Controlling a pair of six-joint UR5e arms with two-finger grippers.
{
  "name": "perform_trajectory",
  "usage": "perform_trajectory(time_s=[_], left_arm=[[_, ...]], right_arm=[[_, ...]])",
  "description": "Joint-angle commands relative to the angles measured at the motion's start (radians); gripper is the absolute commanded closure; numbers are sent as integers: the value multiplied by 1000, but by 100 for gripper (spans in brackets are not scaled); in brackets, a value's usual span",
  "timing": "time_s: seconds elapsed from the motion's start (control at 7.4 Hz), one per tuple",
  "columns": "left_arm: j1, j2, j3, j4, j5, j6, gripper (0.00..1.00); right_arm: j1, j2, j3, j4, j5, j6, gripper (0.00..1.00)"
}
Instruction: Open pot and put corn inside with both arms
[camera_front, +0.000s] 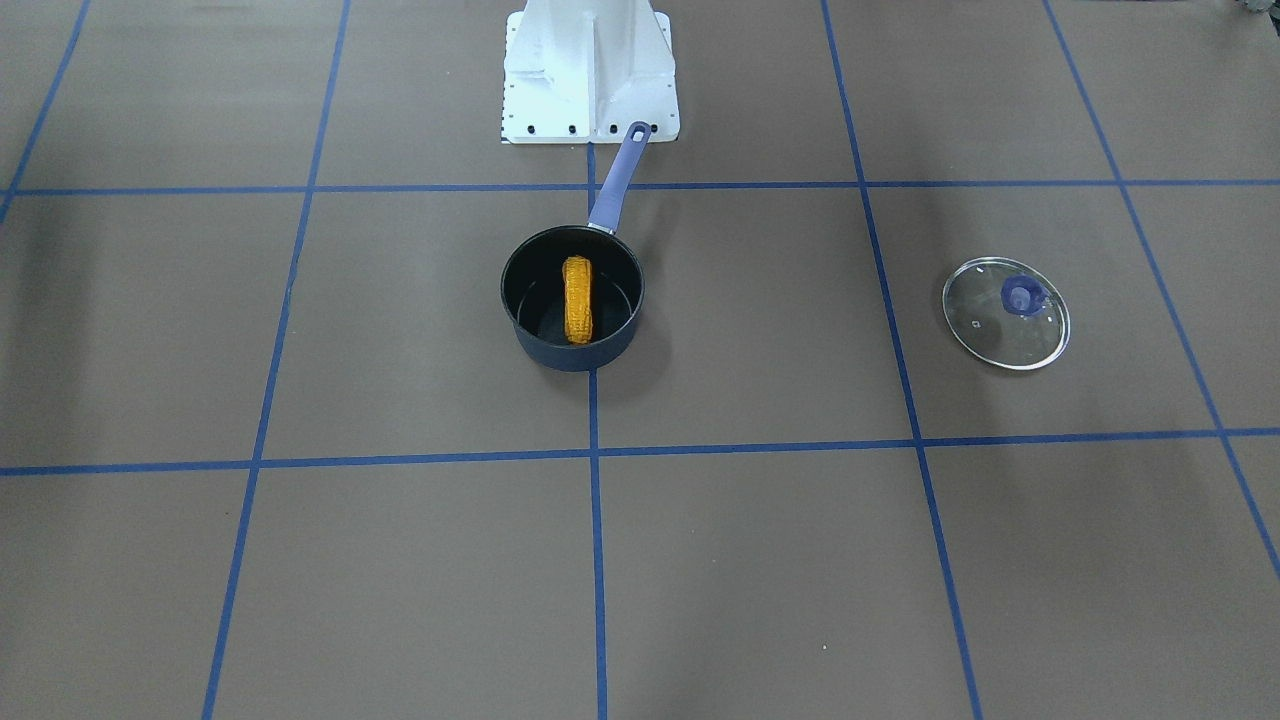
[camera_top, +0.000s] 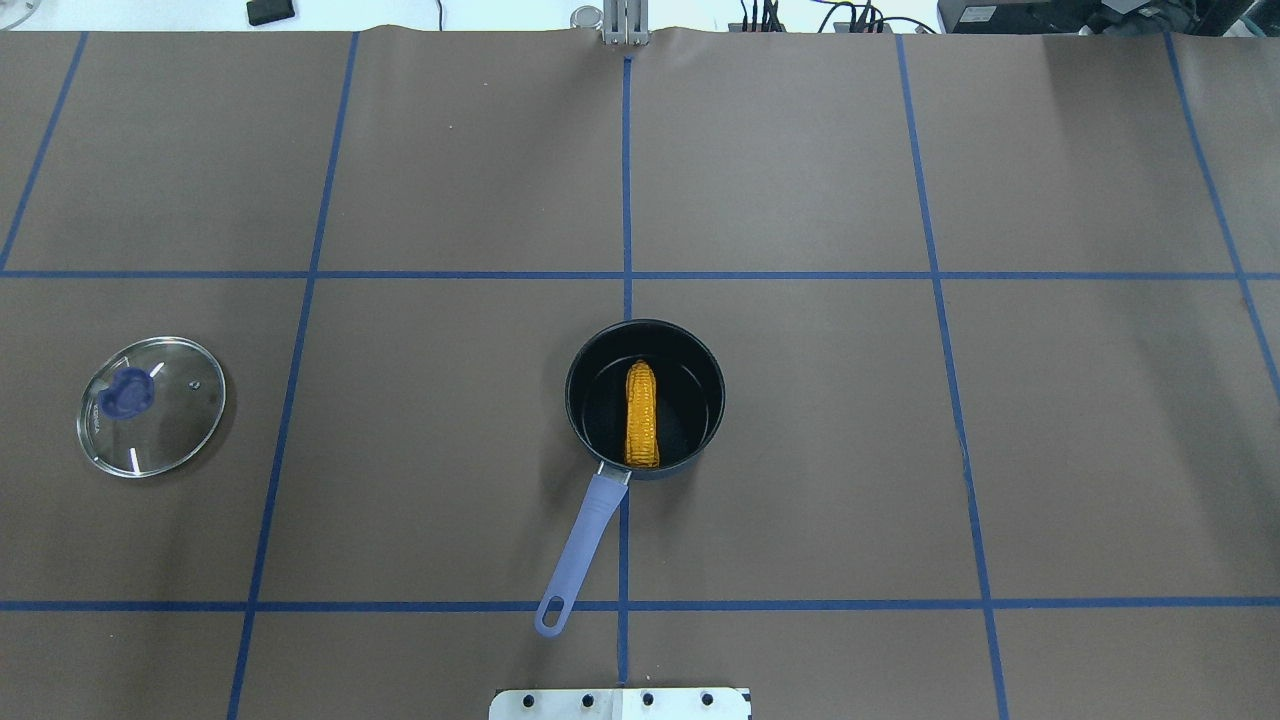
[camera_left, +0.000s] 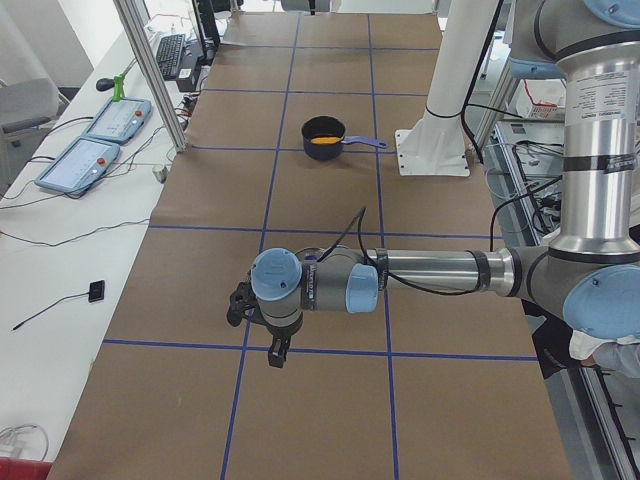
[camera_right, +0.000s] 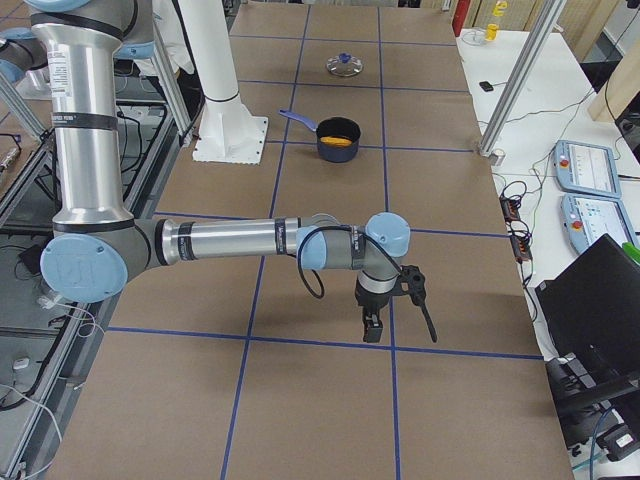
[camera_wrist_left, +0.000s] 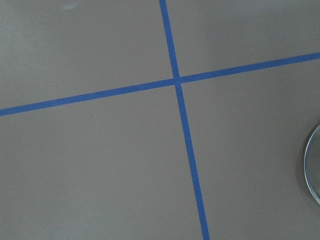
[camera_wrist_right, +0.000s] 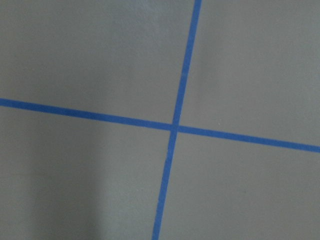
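The dark navy pot (camera_front: 560, 356) stands open at the table's middle, its lavender handle (camera_front: 618, 180) pointing toward the robot base. The orange-yellow corn (camera_front: 578, 300) lies inside it, also in the overhead view (camera_top: 642, 415). The glass lid (camera_top: 150, 405) with its blue knob lies flat on the table far to the robot's left, apart from the pot (camera_top: 702, 372). My left gripper (camera_left: 277, 352) shows only in the left side view, my right gripper (camera_right: 371, 326) only in the right side view. Both hang over bare table far from the pot. I cannot tell whether they are open or shut.
The white pedestal base (camera_front: 590, 70) stands behind the pot handle. Brown paper with blue tape lines covers the table. The left wrist view shows the lid's rim (camera_wrist_left: 311, 165) at its right edge. Control pendants (camera_left: 95, 140) lie on the side bench.
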Motion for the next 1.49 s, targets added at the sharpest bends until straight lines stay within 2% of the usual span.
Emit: perform_trajectory(time_s=[0.0,1.35], left_arm=[[0,0,0,-1,0,-1,1],[0,1,5,0,0,-1,1]], right_arm=[[14,-30,-2,0,2,2,0],[14,-21,5,0,20,2,0]])
